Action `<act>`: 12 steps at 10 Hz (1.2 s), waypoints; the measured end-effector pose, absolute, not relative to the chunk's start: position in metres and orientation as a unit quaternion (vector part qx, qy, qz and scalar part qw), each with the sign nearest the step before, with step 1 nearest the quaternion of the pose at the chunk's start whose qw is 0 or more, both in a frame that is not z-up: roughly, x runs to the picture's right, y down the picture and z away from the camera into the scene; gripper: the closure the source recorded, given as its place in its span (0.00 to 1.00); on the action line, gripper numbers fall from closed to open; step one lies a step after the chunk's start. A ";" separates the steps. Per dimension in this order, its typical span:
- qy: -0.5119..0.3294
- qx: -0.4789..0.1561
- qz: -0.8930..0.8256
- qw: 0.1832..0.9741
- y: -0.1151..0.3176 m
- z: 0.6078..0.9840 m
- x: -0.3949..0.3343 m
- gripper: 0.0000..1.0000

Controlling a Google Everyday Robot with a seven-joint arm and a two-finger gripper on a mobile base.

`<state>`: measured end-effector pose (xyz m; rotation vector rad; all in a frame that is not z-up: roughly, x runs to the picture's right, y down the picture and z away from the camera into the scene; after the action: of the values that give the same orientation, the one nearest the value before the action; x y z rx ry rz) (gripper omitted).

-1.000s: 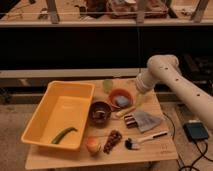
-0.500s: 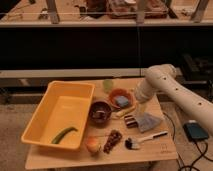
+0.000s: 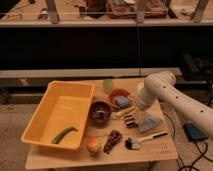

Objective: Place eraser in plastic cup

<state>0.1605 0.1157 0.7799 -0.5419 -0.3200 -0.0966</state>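
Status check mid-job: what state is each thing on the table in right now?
gripper: open, empty, well above the table, near the eraser
eraser: lying on the table, not gripped
plastic cup: upright, no eraser in it
orange bowl: upright, blue item inside
dark brown bowl: upright
yellow bin: upright, green vegetable inside

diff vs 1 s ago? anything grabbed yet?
The arm swung down and to the left in the picture, bringing the gripper lower but still well above the table, near the eraser. Nothing grabbed or let go; the gripper is open. The eraser, plastic cup, orange bowl, yellow tub and brush have not moved.
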 end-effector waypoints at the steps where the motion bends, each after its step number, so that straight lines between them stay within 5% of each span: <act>1: -0.158 -0.270 -0.048 0.949 0.122 0.782 0.157 0.20; 12: -0.163 -0.285 -0.045 0.943 0.146 0.796 0.148 0.20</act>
<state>0.1476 0.1456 0.7958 -0.5820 -0.3315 -0.0917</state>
